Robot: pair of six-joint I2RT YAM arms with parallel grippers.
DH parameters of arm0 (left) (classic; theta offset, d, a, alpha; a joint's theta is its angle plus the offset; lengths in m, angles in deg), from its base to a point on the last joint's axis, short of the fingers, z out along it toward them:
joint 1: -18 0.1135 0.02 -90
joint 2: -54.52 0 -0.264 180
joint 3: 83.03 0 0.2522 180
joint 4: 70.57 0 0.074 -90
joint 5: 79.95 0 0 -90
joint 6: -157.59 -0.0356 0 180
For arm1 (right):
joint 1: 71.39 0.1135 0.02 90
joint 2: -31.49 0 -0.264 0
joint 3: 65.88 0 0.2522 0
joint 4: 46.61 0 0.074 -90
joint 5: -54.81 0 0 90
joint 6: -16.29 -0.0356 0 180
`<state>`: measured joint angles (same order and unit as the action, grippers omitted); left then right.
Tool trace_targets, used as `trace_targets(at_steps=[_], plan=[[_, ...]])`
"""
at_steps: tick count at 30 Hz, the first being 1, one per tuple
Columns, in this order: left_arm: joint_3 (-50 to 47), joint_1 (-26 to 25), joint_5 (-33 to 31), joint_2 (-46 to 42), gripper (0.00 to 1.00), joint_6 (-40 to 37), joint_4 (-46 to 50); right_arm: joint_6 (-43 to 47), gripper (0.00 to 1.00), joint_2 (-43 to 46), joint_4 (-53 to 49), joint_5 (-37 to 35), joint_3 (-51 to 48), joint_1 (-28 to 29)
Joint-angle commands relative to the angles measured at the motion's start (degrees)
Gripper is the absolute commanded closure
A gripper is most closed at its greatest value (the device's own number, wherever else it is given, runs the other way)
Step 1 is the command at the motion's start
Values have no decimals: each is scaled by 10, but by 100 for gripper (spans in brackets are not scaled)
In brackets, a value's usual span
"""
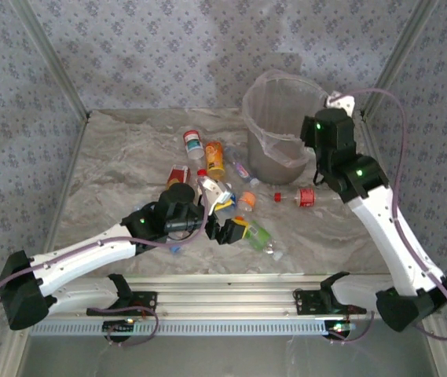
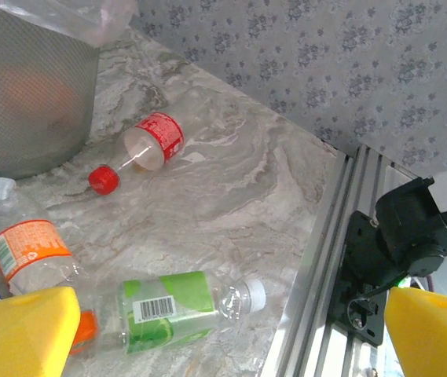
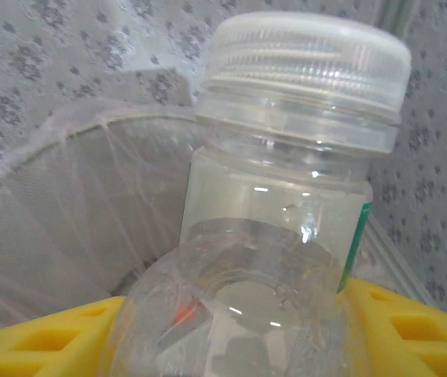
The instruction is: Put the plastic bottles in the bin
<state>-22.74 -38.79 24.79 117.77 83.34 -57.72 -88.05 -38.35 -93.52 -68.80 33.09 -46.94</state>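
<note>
Gripping a clear bottle [image 3: 286, 196] w/ a white screw cap, the right gripper [image 3: 231, 342] has its yellow fingers [image 3: 42, 338] pressed on both sides of the bottle's body. A strip of green label shows at the bottle's right edge. Just behind it opens the bin [image 3: 66, 204], its clear bag liner folded over the rim. In the top view this gripper [image 1: 339, 102] hangs at the right rim of the bin [image 1: 274, 161], at the far right of the table [image 1: 113, 165].

The left gripper [image 2: 231, 314] has its jaws spread wide w/ nothing between them, well above the marbled tabletop. Right below it a green-label bottle [image 2: 168, 310] lies on its side, white cap toward the metal rail [image 2: 317, 259]. Beside that lies an orange-label bottle [image 2: 31, 251] (an orange cap peeks out by the left finger, its bottle hidden). Farther off, a red-label bottle [image 2: 148, 145] w/ a red cap lies near the bin's grey mesh wall.

From above, more bottles lie in a loose cluster mid-table between the left gripper [image 1: 227, 224] & the bin, incl. an orange bottle [image 1: 215, 159] & a red-capped bottle [image 1: 193, 143].
</note>
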Motion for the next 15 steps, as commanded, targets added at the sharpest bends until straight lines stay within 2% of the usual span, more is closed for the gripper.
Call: trace_targets(at_steps=[1,11,15], plan=[[31,-5,-23,-16,0,1,20,60,41,-62,-7,50,77,-16],[34,-6,-52,-33,0,5,54,63,42,-245,-133,202,278,-71],[41,-6,-59,-33,0,4,69,60,42,-288,-159,236,310,-86]])
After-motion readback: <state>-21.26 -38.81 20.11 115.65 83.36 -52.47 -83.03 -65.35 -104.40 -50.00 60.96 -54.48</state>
